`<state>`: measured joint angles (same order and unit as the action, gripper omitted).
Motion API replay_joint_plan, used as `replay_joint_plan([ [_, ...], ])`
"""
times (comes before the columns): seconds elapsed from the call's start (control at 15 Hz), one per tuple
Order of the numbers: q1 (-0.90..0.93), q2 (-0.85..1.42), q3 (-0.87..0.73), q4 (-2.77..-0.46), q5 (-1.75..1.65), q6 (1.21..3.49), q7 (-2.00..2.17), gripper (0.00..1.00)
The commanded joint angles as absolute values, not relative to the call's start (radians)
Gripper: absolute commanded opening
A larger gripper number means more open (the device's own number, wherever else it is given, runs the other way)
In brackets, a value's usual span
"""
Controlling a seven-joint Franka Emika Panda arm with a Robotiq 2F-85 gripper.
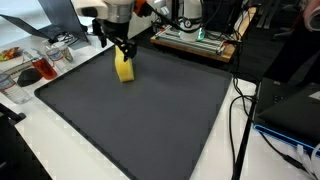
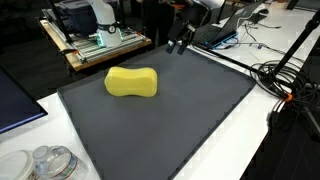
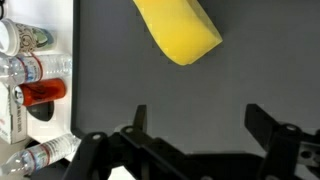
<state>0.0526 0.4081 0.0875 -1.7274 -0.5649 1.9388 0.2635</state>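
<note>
On the dark grey rubbery mat (image 2: pixel 170 125) covering the desk lay a yellow peanut-shaped foam sponge (image 2: pixel 132 82). Above and to one side of it hovered the hand (image 3: pixel 195 125), fingers apart, empty. The sponge looked light, soft and squashy; its narrow waist seemed the best hold.

Tool (image 3: pixel 195 128) pointing down, jaws wide apart (nothing between them), arm raised

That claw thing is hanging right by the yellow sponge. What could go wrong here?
The open gripper isn't centred over the yellow sponge, so closing might only clip its rounded end and nudge it across the dark mat. A wide swing could also hit the plastic bottles crowded at the mat's edge.
</note>
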Motion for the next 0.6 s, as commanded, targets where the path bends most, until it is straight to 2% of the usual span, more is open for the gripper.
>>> replay_joint_plan([
  [0.0,0.006,0.550,0.026,-1.489,-0.375,1.805,0.070,1.00],
  [0.2,-0.058,0.629,-0.015,-1.337,-0.247,1.711,-0.011,1.00],
  [0.53,-0.211,0.673,-0.011,-1.270,-0.071,1.767,-0.241,1.00],
])
